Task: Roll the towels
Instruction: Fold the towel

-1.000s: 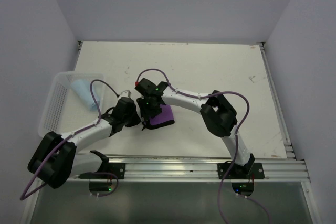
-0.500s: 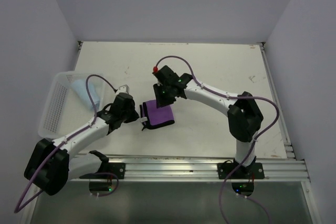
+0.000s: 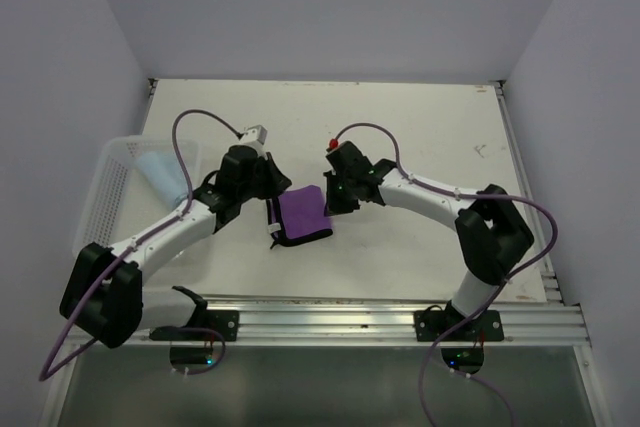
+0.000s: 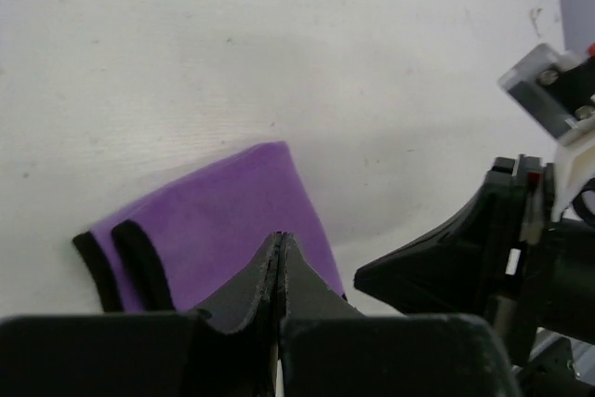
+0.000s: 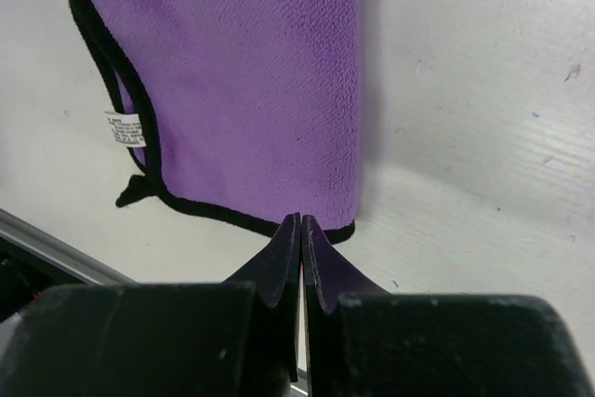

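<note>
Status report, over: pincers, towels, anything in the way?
Left pincer shut, tips over folded purple towel. Right pincer shut at its black hem; grip unclear. Blue towel lies in white basket, far left. Nothing between pincers and towel.

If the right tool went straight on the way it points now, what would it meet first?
Probably the folded purple towel: the right tool, shut, aims at its black-trimmed edge just ahead. Whether the tips touch it, I cannot tell.
</note>
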Controlling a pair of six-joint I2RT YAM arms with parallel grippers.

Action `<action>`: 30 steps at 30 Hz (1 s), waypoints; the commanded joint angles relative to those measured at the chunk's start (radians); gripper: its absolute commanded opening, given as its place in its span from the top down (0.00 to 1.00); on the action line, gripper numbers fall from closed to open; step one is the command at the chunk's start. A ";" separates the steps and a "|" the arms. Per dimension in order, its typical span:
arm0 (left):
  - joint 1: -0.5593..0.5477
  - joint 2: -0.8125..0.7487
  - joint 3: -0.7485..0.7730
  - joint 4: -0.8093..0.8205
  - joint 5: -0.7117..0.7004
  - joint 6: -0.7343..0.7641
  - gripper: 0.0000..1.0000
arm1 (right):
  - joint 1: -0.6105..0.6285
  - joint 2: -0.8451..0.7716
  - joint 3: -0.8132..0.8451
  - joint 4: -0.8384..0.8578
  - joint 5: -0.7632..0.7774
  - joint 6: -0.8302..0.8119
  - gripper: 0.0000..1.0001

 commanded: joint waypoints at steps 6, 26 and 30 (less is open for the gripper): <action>-0.019 0.160 0.111 0.272 0.211 0.033 1.00 | -0.004 -0.089 -0.139 0.215 -0.024 0.174 1.00; -0.081 0.438 0.122 0.338 0.164 0.005 1.00 | -0.013 -0.029 -0.273 0.367 -0.044 0.258 1.00; -0.081 0.467 0.126 0.338 0.128 0.021 1.00 | -0.013 0.012 -0.282 0.384 -0.047 0.248 1.00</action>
